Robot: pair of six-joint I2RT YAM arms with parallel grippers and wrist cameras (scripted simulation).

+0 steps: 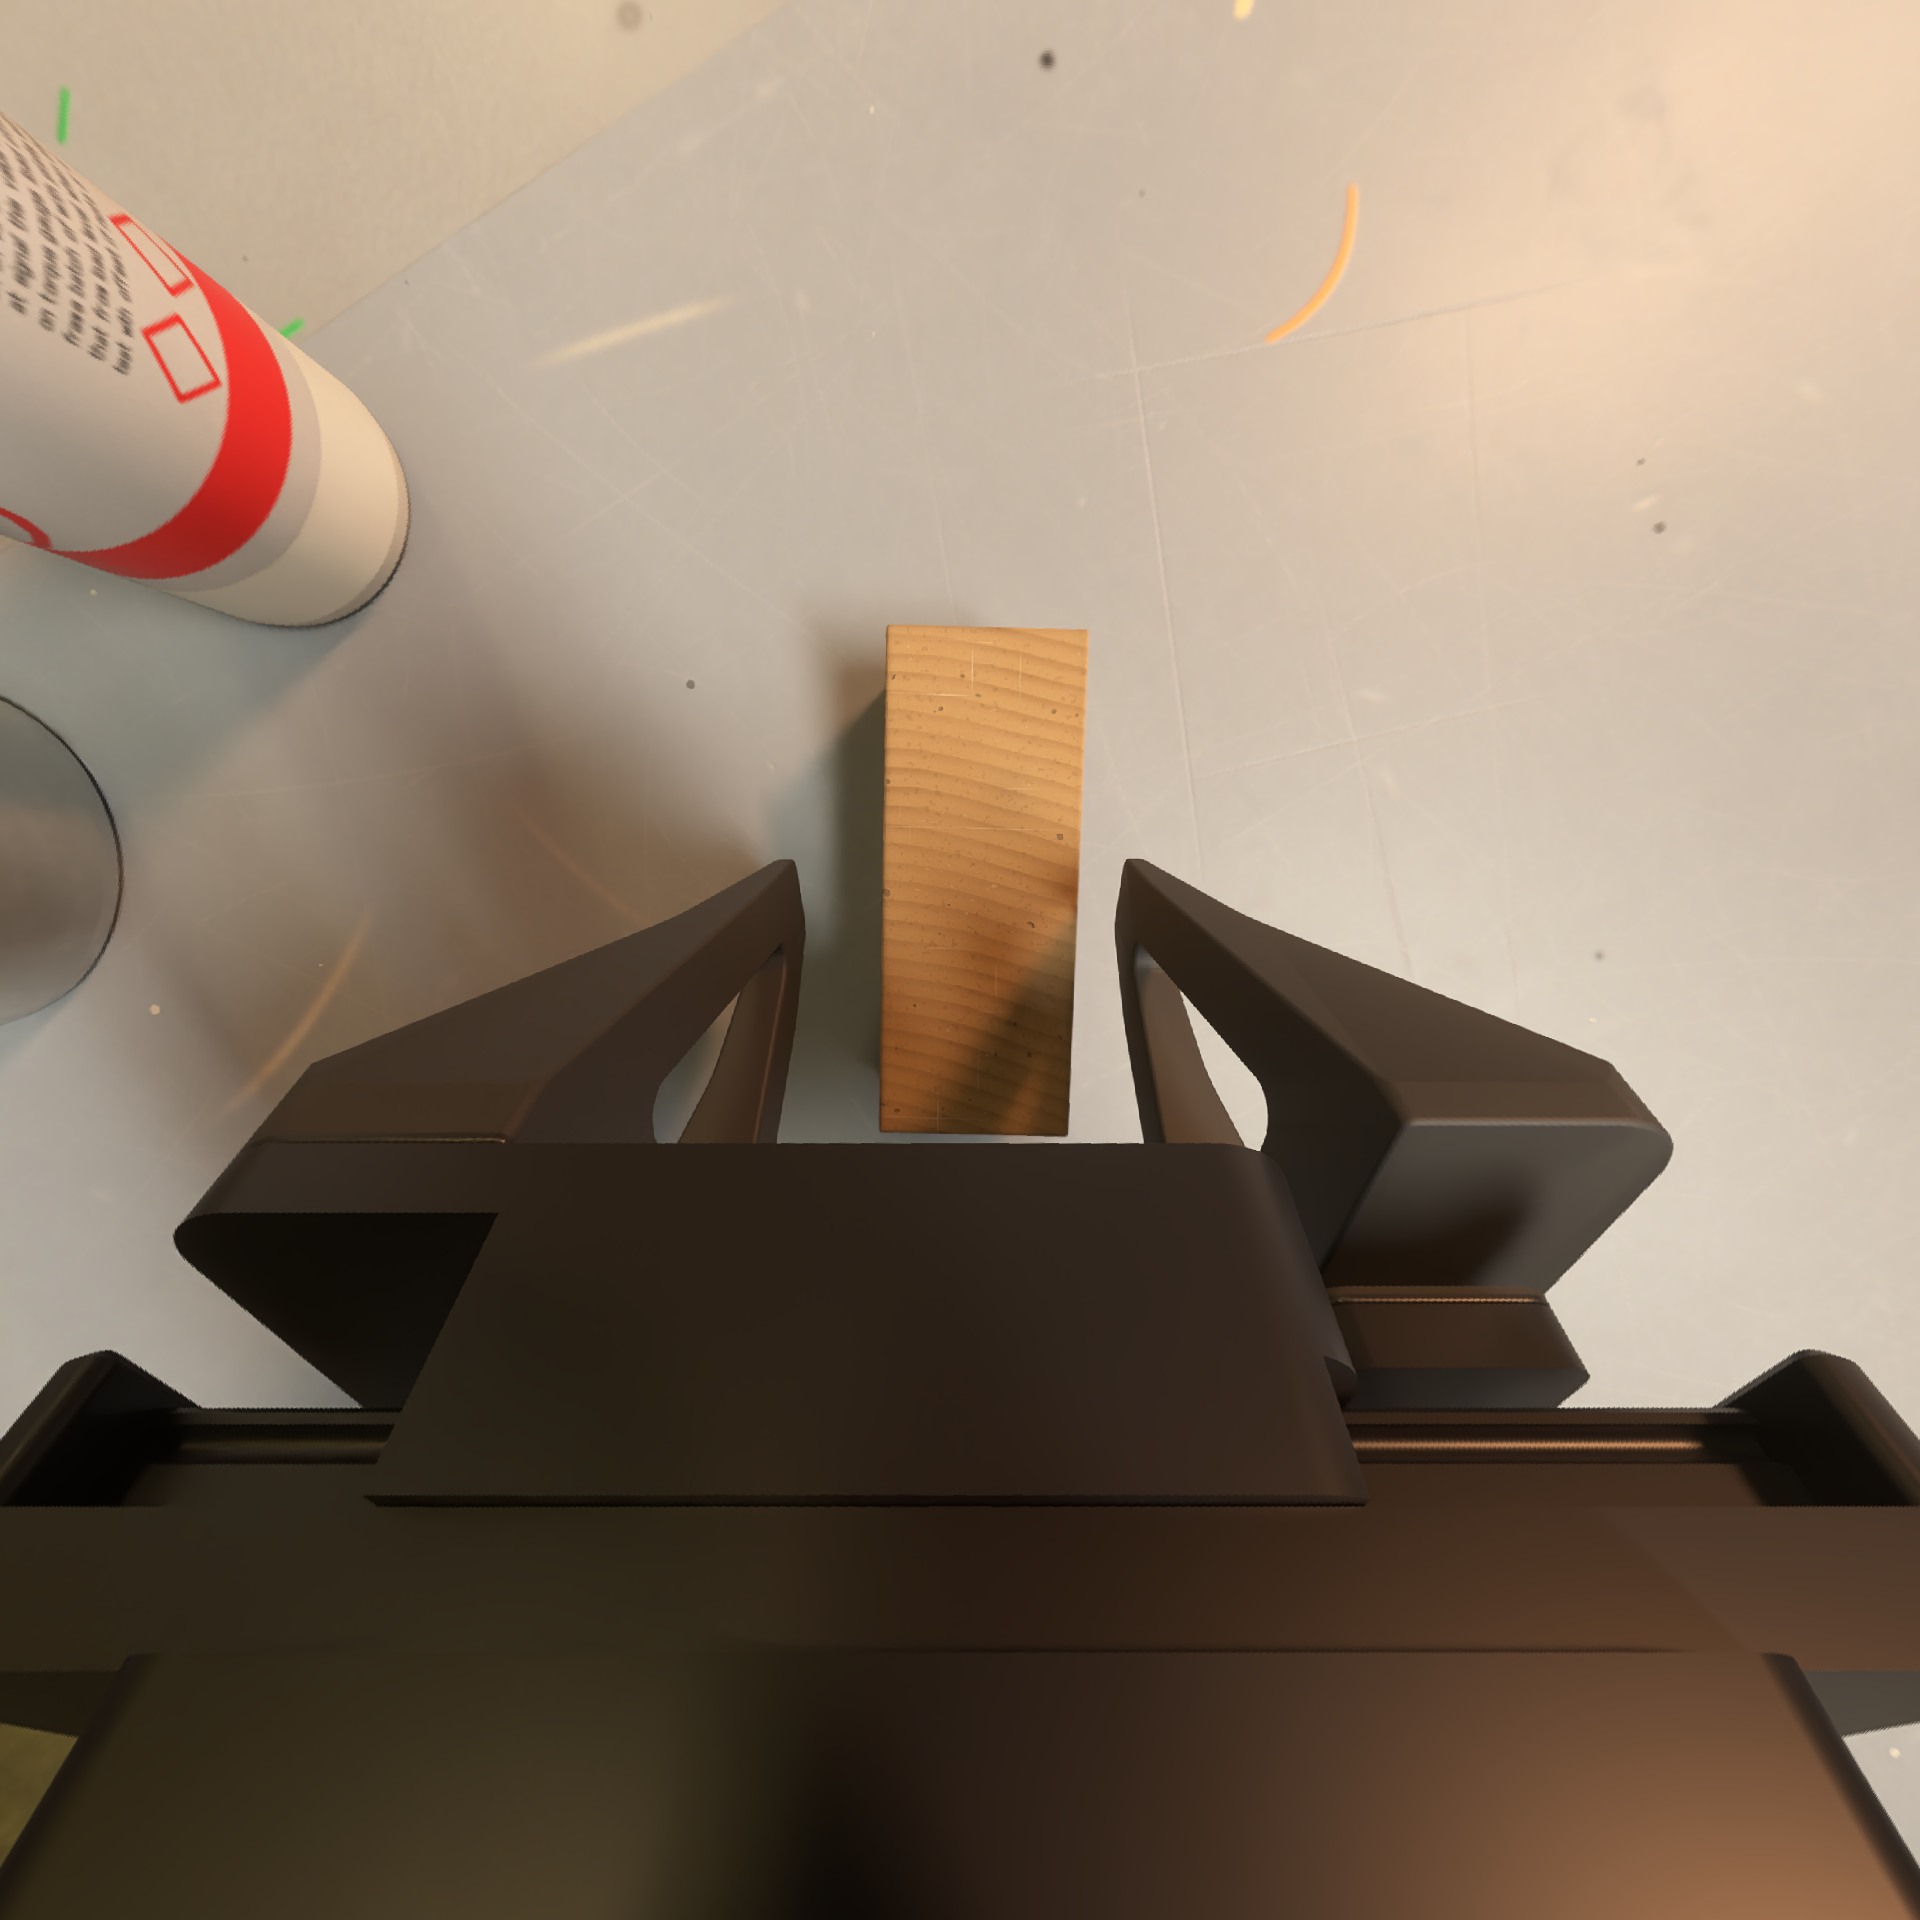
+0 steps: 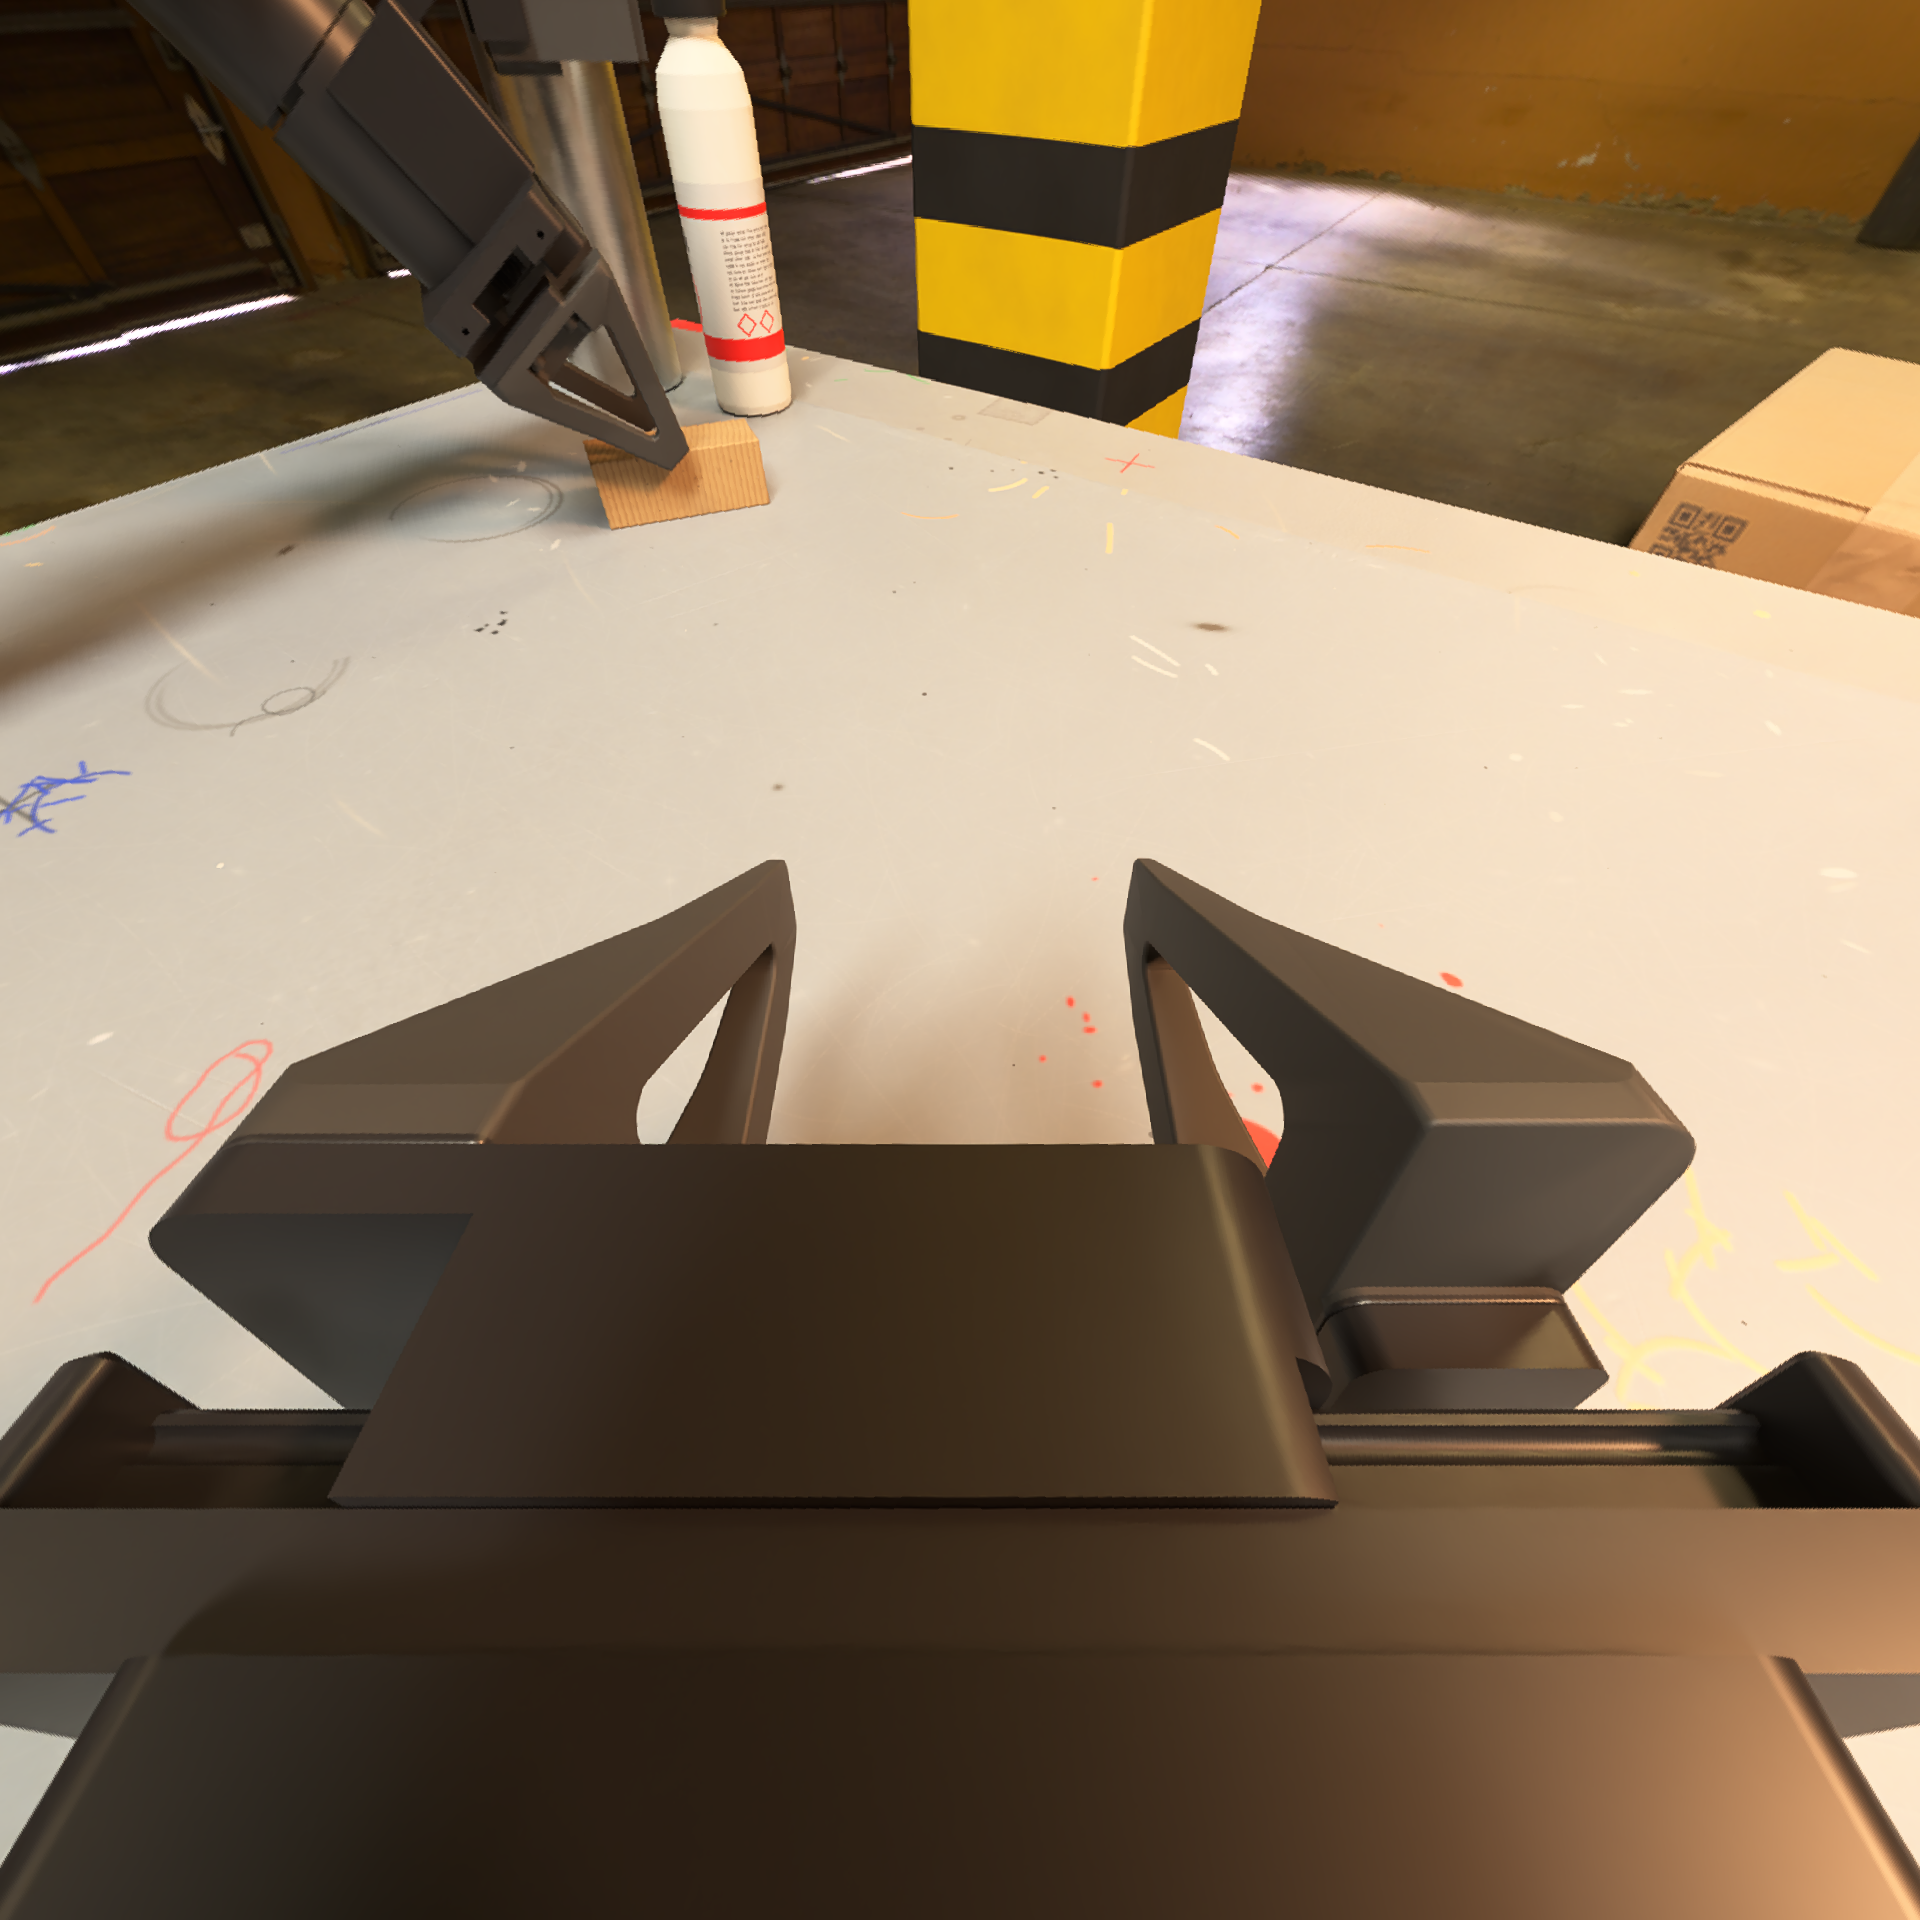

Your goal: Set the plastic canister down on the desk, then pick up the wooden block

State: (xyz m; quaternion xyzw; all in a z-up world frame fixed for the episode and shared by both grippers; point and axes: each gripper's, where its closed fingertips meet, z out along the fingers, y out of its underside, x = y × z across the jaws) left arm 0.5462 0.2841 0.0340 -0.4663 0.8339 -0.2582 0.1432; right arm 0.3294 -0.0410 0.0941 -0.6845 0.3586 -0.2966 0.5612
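Left gripper (image 1: 961, 883) jaws straddle the wooden block (image 1: 979, 873), untouching.

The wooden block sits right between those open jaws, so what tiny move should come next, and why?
Probably closing the left gripper on the wooden block. Its jaws stand open on either side of the block with a gap on each side, and the plastic canister already stands upright on the desk, so only the pick-up seems left. A slight further descent may help first.
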